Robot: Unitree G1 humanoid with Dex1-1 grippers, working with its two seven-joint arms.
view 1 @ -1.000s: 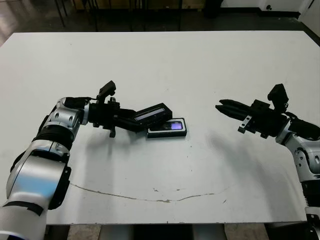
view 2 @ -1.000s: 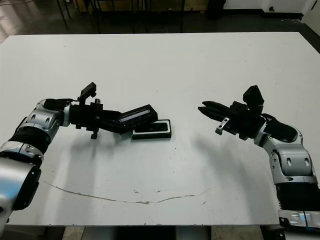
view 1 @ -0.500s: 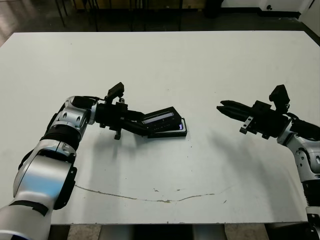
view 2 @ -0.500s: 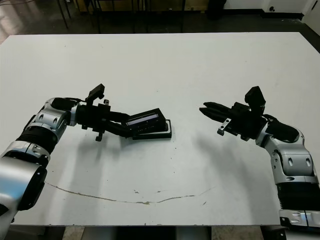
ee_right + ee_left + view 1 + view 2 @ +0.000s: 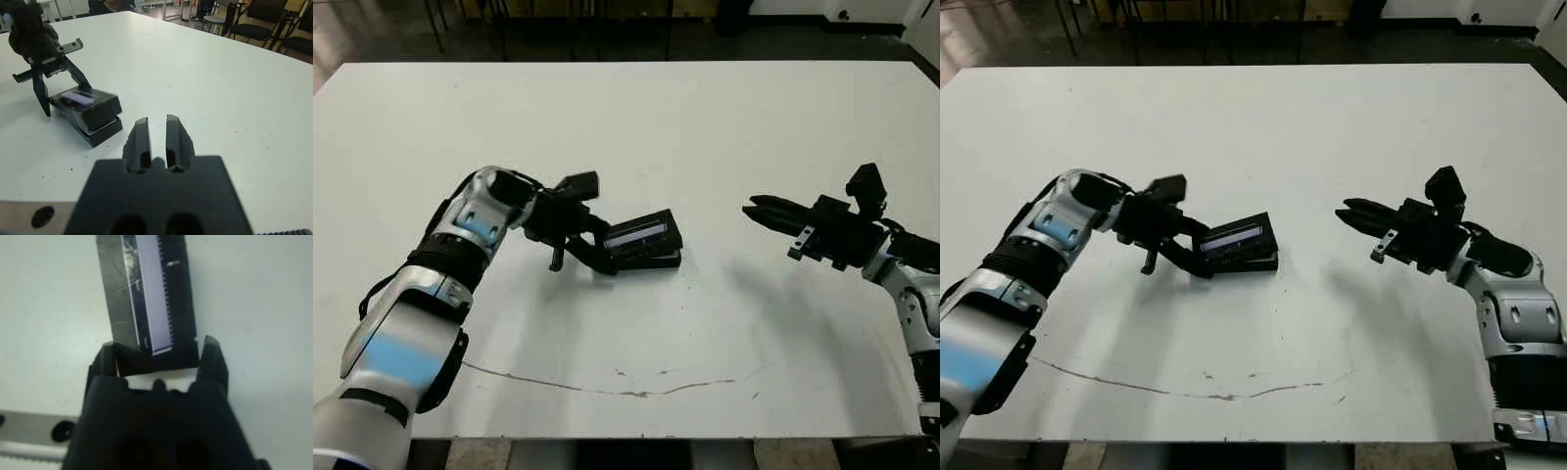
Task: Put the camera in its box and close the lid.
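Across the white table (image 5: 705,137), the robot's two arms reach inward from either side. Between them, much closer to the left arm, sits the box (image 5: 658,260), a shallow black tray resting flat on the table.

Directly ahead of the left gripper (image 5: 607,257), held in its fingers, is the lid (image 5: 644,234), a flat black rectangle with a pale glossy strip along its face. The two black fingers are clamped on one short end of the lid, so its long axis runs straight out from the fingertips, away from the arm. The lid hangs just above the box and is tilted: the far end looks raised, the gripped end low, near the box's nearer edge. Its long axis appears roughly in line with the box beneath, though not yet flat upon it.

The camera cannot be seen; the lid covers the tray, so it may already lie inside, but that is hidden.

Well apart on the other side, the right gripper (image 5: 1356,215) hovers above bare table, its fingers drawn nearly together with a narrow gap, holding nothing. It points toward the box but is much the farther of the two.

Closing seems to depend on the left arm lowering the lid's raised end squarely onto the box.
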